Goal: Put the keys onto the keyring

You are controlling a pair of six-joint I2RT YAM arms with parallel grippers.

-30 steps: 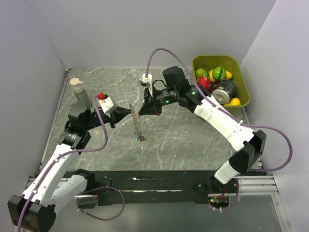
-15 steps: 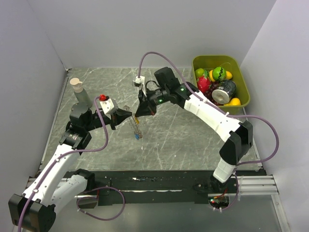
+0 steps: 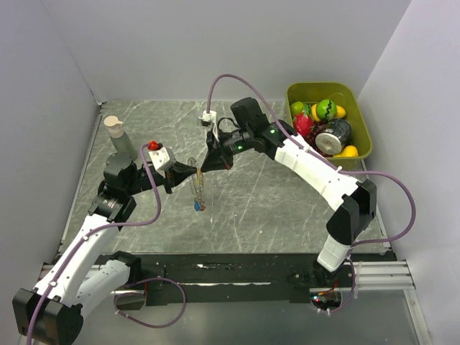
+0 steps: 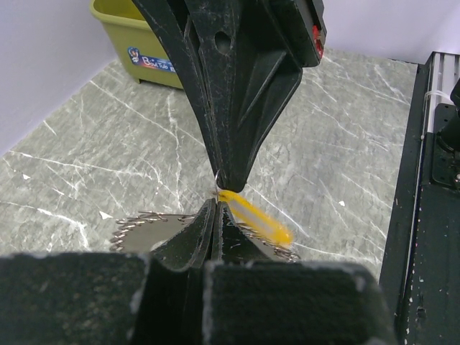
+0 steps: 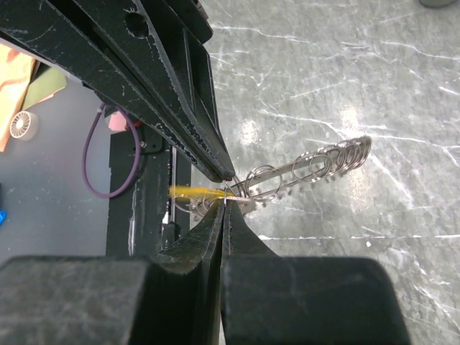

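Item 1: keyring (image 3: 197,188), hanging edge-on above the middle of the tabletop (image 3: 273,201), clamped in the closed left gripper (image 3: 191,171).
Item 2: yellow key (image 4: 257,218), pinched at 1 end by the closed right gripper (image 3: 207,167), against the keyring's rim. The 2 gripper tips nearly touch.

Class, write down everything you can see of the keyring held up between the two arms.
The keyring is a thin silvery metal ring fringed with many small loops and keys. It hangs edge-on above the table. The left gripper is shut on its rim; the shut right gripper meets it at the same spot, where a yellow key sticks out. A small blue piece dangles at its low end.
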